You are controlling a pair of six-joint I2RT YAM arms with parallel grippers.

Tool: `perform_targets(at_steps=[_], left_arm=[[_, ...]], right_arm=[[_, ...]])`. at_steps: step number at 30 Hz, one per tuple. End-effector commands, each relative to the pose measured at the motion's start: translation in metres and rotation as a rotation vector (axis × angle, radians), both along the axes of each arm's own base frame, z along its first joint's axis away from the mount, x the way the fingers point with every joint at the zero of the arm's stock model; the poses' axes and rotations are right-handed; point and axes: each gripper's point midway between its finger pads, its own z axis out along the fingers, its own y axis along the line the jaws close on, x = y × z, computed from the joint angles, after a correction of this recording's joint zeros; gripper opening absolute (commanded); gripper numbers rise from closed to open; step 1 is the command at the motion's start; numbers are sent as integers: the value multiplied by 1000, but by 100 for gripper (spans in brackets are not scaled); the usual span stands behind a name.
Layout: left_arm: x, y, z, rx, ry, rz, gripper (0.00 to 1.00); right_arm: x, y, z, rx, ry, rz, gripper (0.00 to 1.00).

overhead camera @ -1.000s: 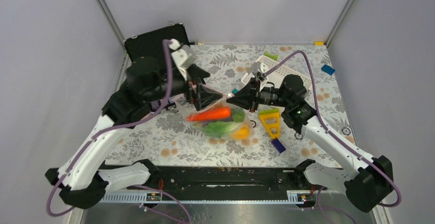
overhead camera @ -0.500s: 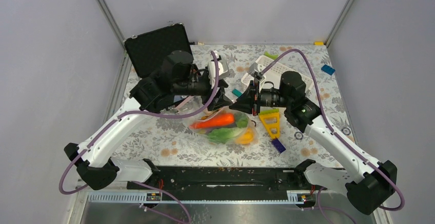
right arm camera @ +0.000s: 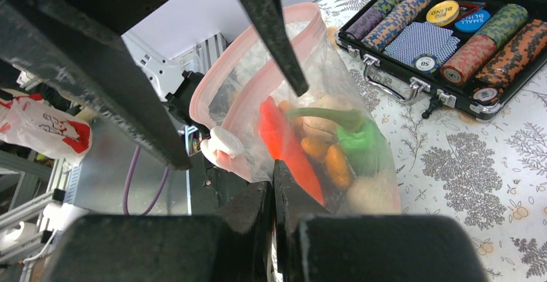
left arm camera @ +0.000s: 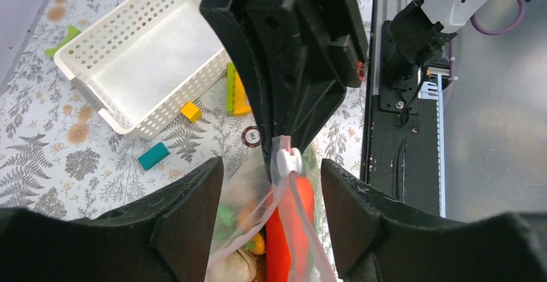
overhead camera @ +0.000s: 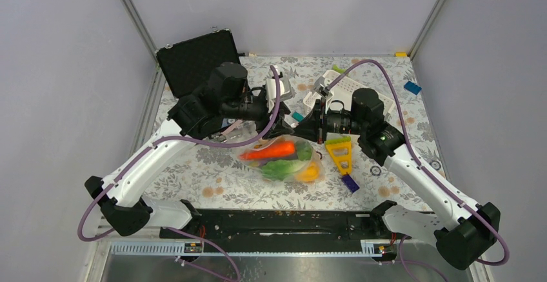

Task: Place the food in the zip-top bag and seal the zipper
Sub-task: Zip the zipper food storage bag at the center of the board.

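Close to the near edge of the desk (overhead camera: pixel 193 185), about midway between its left and right edges, the zip-top bag (overhead camera: pixel 284 166) lay with the food inside it. A red chili (overhead camera: pixel 269 151), a green lettuce leaf (overhead camera: pixel 278 168) and a yellow-orange bell pepper (overhead camera: pixel 310 173) showed through the plastic. Just to the bag's right lay a blue block (overhead camera: pixel 349 182) and, beyond that, a yellow block (overhead camera: pixel 339 153).

The bag's far end stood raised off the desk. The two pink lines of the zipper (right arm camera: pixel 304 12) were apart around the mouth. The right tool (right arm camera: pixel 274 179) was together, clamped on the bag's edge right by the white slider (left arm camera: pixel 287 161). The fingers of the left tool (left arm camera: pixel 271 166) stood apart, one on either side of that slider, not touching it.

Farther back, a teal block (overhead camera: pixel 297 116) lay near the tools. Beyond it was the white basket (overhead camera: pixel 348 87), toward the far right. The open black case (overhead camera: pixel 193 59) of poker chips (right arm camera: pixel 480 50) sat at the far left corner.
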Motion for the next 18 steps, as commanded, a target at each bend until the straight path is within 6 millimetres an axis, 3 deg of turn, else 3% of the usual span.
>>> perform_targets(at_steps=[1,8,18], left_arm=[[-10,-6,19,-63,-25,-75,58],[-9,-11,15,-91,-39,-88,45],[3,-10,11,-92,-81,-28,39]], right_arm=[[4,-1,29,45,-5,-41,0],[4,-3,29,50,-2,-51,0],[-3,1,37,85,32,-13,0]])
